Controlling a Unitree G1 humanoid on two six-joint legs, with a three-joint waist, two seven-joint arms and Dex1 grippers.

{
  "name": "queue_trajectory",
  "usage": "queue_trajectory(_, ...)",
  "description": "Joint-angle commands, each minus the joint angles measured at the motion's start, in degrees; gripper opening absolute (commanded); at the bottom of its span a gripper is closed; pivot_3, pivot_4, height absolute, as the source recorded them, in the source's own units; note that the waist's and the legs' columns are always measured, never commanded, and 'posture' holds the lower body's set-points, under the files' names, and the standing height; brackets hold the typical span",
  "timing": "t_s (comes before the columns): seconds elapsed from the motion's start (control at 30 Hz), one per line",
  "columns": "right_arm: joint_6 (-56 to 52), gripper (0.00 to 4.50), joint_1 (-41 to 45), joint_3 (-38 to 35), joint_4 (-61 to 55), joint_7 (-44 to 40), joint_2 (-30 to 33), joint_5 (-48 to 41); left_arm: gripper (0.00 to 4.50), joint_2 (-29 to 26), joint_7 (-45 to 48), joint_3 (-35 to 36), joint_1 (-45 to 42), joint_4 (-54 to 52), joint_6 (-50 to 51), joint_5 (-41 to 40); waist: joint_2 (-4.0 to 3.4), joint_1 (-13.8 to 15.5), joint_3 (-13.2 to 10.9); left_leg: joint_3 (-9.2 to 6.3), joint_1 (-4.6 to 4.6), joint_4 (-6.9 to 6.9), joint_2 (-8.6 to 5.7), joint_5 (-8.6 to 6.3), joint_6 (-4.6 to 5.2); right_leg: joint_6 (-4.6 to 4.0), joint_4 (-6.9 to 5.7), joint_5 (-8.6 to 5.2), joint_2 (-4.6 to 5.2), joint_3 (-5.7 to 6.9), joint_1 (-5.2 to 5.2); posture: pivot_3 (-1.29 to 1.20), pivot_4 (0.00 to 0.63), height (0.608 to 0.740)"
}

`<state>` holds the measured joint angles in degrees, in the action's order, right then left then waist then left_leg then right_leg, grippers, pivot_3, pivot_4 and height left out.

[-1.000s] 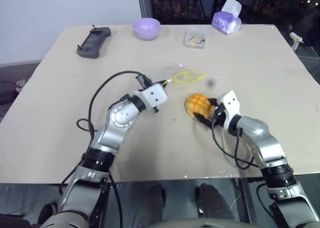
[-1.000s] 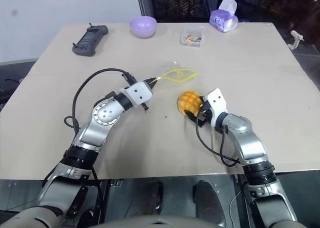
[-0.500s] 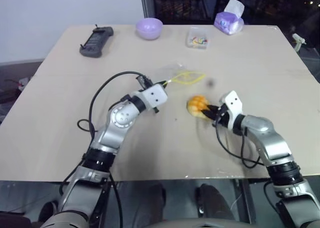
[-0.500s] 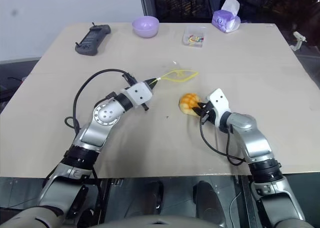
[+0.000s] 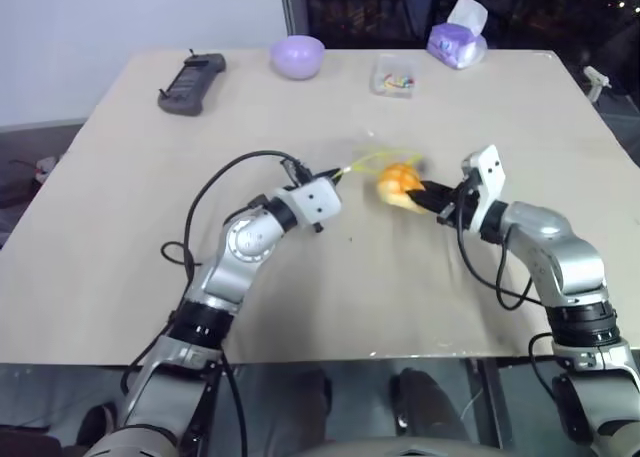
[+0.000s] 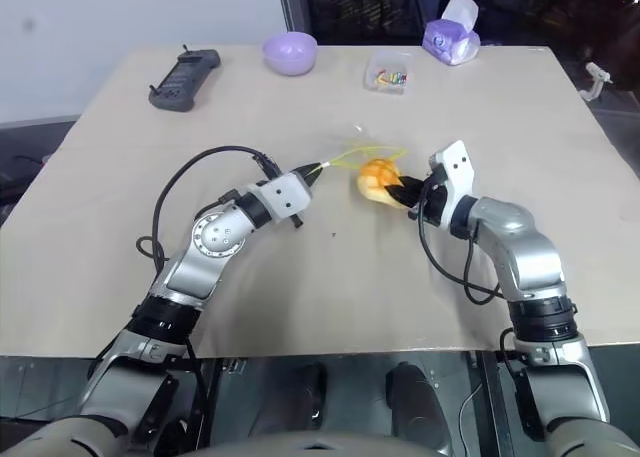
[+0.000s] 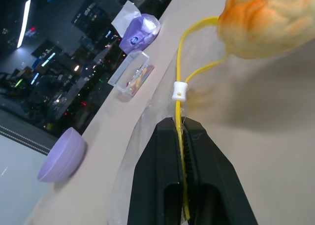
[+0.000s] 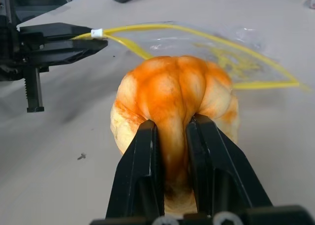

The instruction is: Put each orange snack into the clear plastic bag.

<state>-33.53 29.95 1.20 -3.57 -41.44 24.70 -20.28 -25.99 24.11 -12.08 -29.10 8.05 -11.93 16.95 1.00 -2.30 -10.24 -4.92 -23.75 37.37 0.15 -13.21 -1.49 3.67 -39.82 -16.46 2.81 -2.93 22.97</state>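
The orange snack (image 5: 398, 180) is a round orange-yellow bun, squeezed between the fingers of my right gripper (image 5: 418, 192) and lifted off the table. It hangs right at the yellow seal strip of the clear plastic bag (image 8: 197, 43). My left gripper (image 5: 335, 175) is shut on that strip, near its white slider, and holds the bag's edge up (image 7: 142, 131). In the left wrist view the snack (image 7: 270, 20) sits just beyond the strip's loop. The bag's clear film lies crinkled on the table behind the snack.
Along the table's far edge stand a black handheld device (image 5: 190, 80), a purple bowl (image 5: 298, 55), a small clear box of colourful bits (image 5: 393, 77) and a purple tissue pack (image 5: 457, 42). A small white object (image 5: 592, 80) lies at the far right edge.
My right gripper closed on the snack and raised it from the table up to the bag's yellow strip. The left gripper kept its hold on the strip.
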Motion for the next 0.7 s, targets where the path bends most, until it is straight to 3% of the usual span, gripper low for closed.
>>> queue_trajectory(0.03,0.40,0.73,2.46,-1.61,-0.13,0.41,-0.47,-1.31,0.00,-0.29,0.31,-0.82,-0.07,-1.11,-2.11,0.82,0.00,-0.01,0.00,0.00,0.00,0.00,0.00,0.00,0.00,0.00,0.00,0.00,0.00,0.00,0.00,0.00,0.150,0.740)
queue_trajectory(0.7,-6.16,0.73,9.86,-8.14,17.04,-2.44,-1.83,-10.25,0.00,0.44,5.54,-2.74,0.83,-1.28,-9.11,-1.79,-0.01,-0.13,-0.01,0.03,0.01,-0.01,0.01,0.00,0.00,0.00,-0.01,0.00,-0.01,-0.03,0.00,0.00,0.150,0.740)
